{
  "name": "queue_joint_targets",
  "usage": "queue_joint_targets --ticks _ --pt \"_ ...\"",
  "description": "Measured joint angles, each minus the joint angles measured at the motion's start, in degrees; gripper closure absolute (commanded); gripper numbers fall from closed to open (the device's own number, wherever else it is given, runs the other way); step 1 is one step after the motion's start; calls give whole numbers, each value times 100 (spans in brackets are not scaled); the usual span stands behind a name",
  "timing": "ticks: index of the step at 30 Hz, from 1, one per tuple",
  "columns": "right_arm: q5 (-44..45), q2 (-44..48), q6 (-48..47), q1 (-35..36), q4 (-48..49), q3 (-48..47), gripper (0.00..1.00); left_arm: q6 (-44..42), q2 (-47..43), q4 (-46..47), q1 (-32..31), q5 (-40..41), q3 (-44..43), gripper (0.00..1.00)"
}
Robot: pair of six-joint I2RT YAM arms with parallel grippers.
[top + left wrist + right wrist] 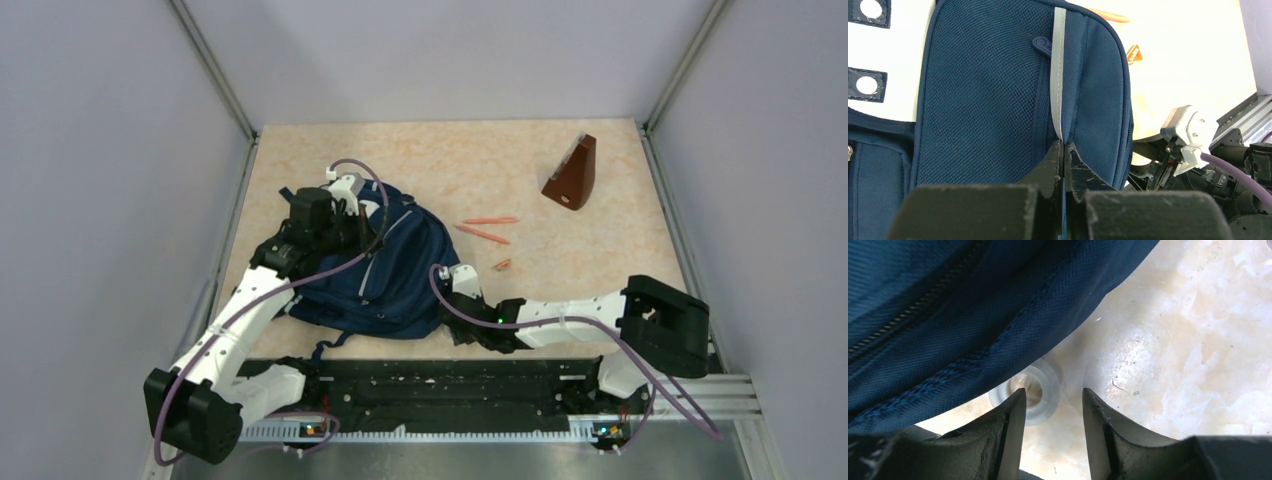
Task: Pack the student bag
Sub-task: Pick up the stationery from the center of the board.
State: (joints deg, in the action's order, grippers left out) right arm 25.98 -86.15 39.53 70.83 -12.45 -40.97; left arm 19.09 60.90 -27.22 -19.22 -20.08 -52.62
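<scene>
The navy student bag lies on the tabletop at the left. In the left wrist view its mesh front pocket and grey trim stripe fill the frame. My left gripper is shut on a fold of the bag's fabric right at that stripe. My right gripper stands open low over the table by the bag's lower right edge, with the right side of a translucent plastic ring between its fingers. The ring lies on the table partly under the bag's edge, just behind my right gripper's left finger.
Two orange pencils and a short orange piece lie right of the bag. A brown wedge-shaped object stands at the back right. Metal frame posts and grey walls border the table.
</scene>
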Motion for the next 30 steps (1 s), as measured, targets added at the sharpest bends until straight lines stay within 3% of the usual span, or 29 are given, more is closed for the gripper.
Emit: queue_joint_targets --ticks 5,17,30 --pt "94 -96 50 4 -79 -33 60 0 -4 0 0 2 0 100" --pt "304 -138 127 33 -129 -42 84 0 -42 -7 0 24 0 100" --pt "651 417 151 -133 -629 140 89 0 -44 -22 0 46 0 100"
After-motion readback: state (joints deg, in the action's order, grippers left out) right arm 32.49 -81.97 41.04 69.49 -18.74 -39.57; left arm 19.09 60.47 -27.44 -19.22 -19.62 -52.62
